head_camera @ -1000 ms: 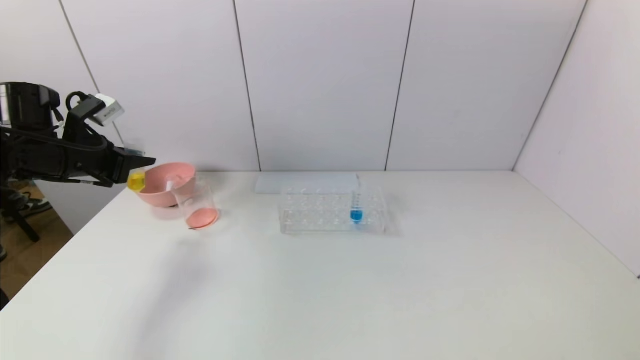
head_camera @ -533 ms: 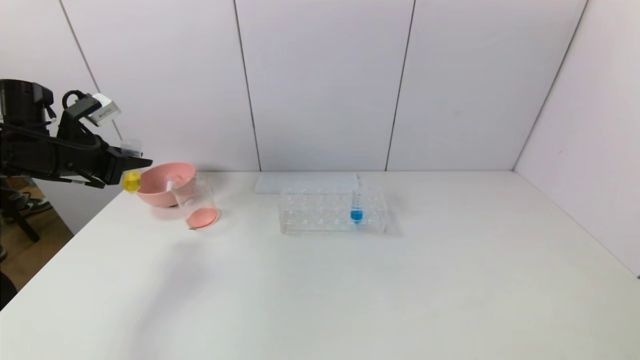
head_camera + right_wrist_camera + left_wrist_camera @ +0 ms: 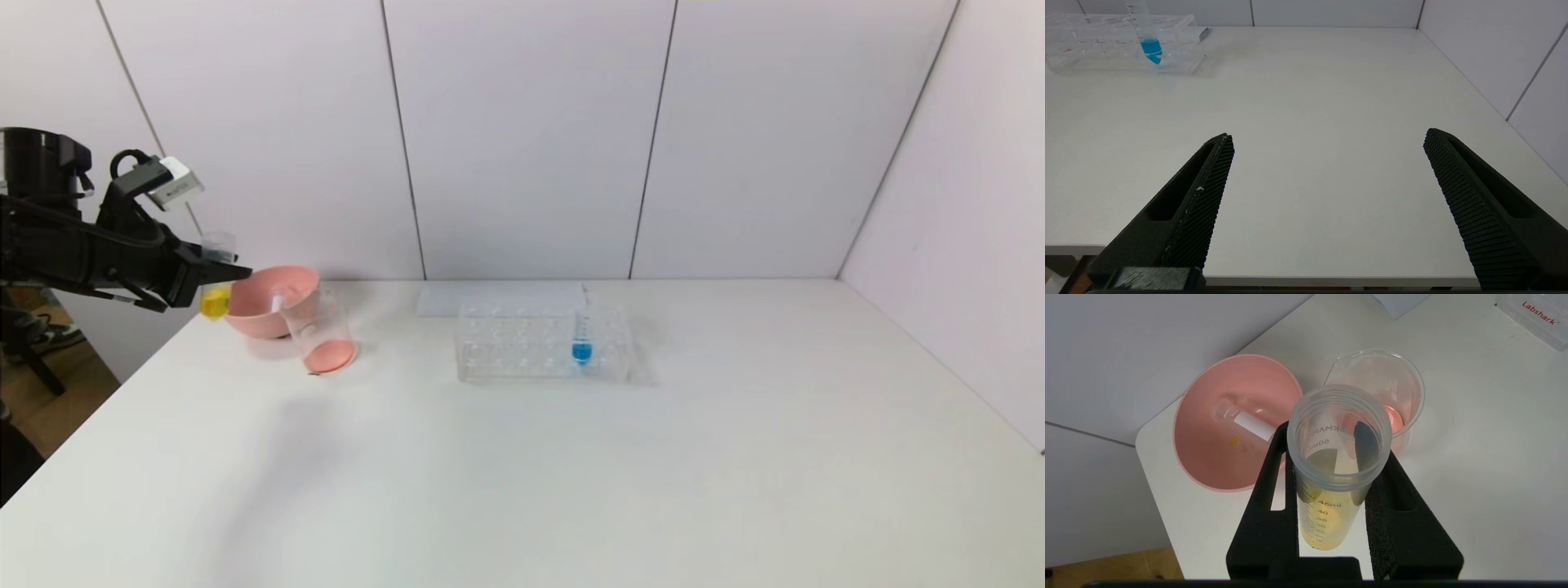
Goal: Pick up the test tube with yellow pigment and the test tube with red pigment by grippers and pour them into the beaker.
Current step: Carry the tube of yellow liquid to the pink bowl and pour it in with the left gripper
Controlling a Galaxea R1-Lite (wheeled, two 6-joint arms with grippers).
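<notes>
White laminate covers the table (image 3: 571,474), which fills most of the room ahead and runs back to pale wall panels. Toward the back, near the middle, a clear plastic tube rack (image 3: 543,343) stands with one blue-liquid tube (image 3: 582,335) upright in it, near its right end.

At the far left corner sits a pink bowl (image 3: 265,302), and inside it an emptied clear tube (image 3: 1245,424) with a white label lies on its side. Just in front of the bowl and to its right, close enough that I cannot tell whether they touch, stands the beaker (image 3: 320,331), upright, with a shallow pool of red-orange liquid at the bottom.

The left gripper (image 3: 214,273) reaches in from the left edge, well above the bowl's rim and just to its left. Its two black fingers (image 3: 1386,514) are pinched tight on the test tube with yellow pigment (image 3: 1333,473), held roughly upright with its open mouth on top and yellow liquid low in the graduated barrel. The tube hangs over the table's corner, beside the bowl and short of the beaker.

The right gripper (image 3: 1327,163) waits low at the near right edge of the table, fingers spread wide with nothing between them.
</notes>
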